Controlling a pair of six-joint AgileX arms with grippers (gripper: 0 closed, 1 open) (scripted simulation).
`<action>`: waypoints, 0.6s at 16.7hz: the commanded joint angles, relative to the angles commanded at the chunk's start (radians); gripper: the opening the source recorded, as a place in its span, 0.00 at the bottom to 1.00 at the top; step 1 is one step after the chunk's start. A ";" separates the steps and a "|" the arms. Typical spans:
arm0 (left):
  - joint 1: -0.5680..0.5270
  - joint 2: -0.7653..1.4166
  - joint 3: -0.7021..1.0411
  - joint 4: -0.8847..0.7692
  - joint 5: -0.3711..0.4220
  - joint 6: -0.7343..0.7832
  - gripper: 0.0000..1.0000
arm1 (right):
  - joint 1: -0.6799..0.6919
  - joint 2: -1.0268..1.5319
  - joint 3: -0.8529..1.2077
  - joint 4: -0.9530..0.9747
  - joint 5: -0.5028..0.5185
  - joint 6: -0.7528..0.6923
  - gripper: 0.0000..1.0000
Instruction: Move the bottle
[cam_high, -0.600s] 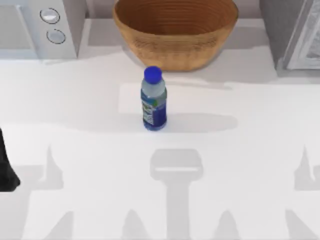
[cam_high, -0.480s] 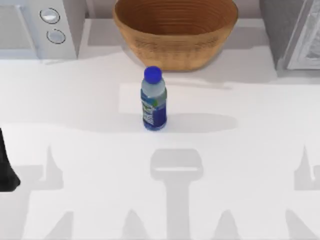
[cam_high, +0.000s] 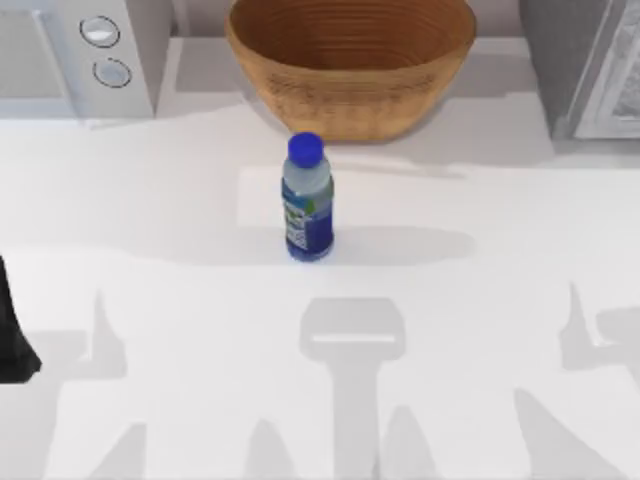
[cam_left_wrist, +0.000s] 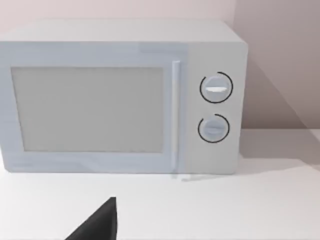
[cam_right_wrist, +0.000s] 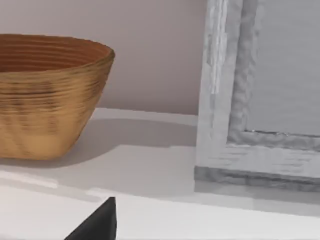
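Note:
The bottle (cam_high: 308, 200) is small and clear, with a bright blue cap and a blue label. It stands upright in the middle of the white table (cam_high: 480, 300), just in front of the basket, and nothing touches it. My left arm (cam_high: 12, 335) is a dark shape at the table's left edge, far from the bottle. A dark tip of my left gripper (cam_left_wrist: 100, 225) points toward the microwave in the left wrist view. A dark tip of my right gripper (cam_right_wrist: 99, 223) faces the basket and a grey framed panel in the right wrist view.
A woven brown basket (cam_high: 350, 62) stands at the back centre, directly behind the bottle. A white microwave (cam_high: 80, 55) sits at the back left. A grey framed panel (cam_high: 600, 70) stands at the back right. Arm shadows lie across the table's front.
The arm shadows at the front right of the table have shifted to the left. The bottle and the left arm have not moved.

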 joint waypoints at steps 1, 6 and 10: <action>0.000 0.000 0.000 0.000 0.000 0.000 1.00 | 0.020 0.072 0.019 0.054 -0.005 -0.001 1.00; 0.000 0.000 0.000 0.000 0.000 0.000 1.00 | 0.131 0.498 0.138 0.383 -0.030 0.001 1.00; 0.000 0.000 0.000 0.000 0.000 0.000 1.00 | 0.227 0.881 0.248 0.679 -0.048 0.005 1.00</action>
